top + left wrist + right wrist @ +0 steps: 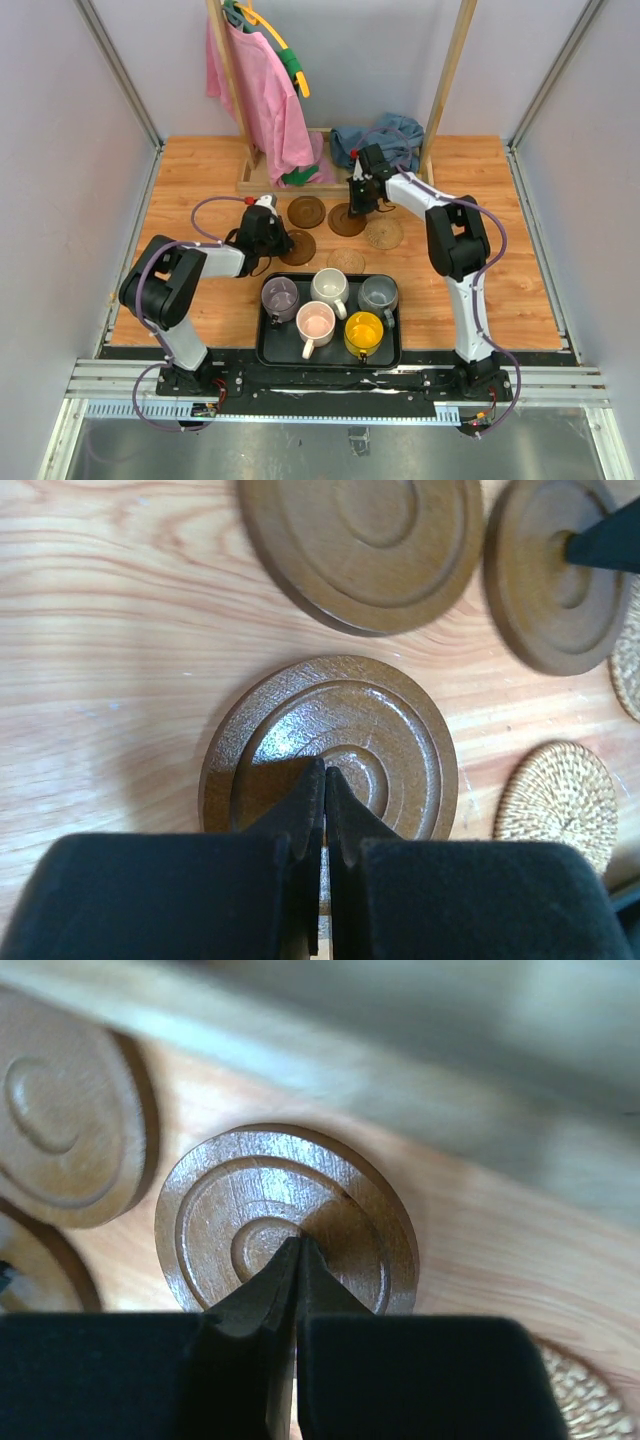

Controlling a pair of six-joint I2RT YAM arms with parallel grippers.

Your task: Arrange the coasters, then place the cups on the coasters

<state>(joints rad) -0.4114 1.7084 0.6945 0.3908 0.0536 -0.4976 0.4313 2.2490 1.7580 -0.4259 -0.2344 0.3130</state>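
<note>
Three dark wood coasters [306, 211] [347, 220] [298, 247] and two tan woven coasters [383, 233] [346, 261] lie on the table behind the tray. My left gripper [277, 240] [324, 770] is shut, holding nothing, its tips down on the near dark coaster [330, 730]. My right gripper [357, 207] [298, 1245] is shut and also holds nothing, its tips on the middle dark coaster [285, 1210]. The pink [315, 323], purple-grey [280, 296], white [329, 288], yellow [363, 331] and grey-blue [378, 293] cups stand in the black tray [270, 352].
A wooden clothes rack [262, 178] with a pink shirt [260, 90] stands at the back. Beside it lies a blue cloth [385, 138]. The left wrist view also shows the far dark coaster [365, 540] and a woven coaster [560, 800].
</note>
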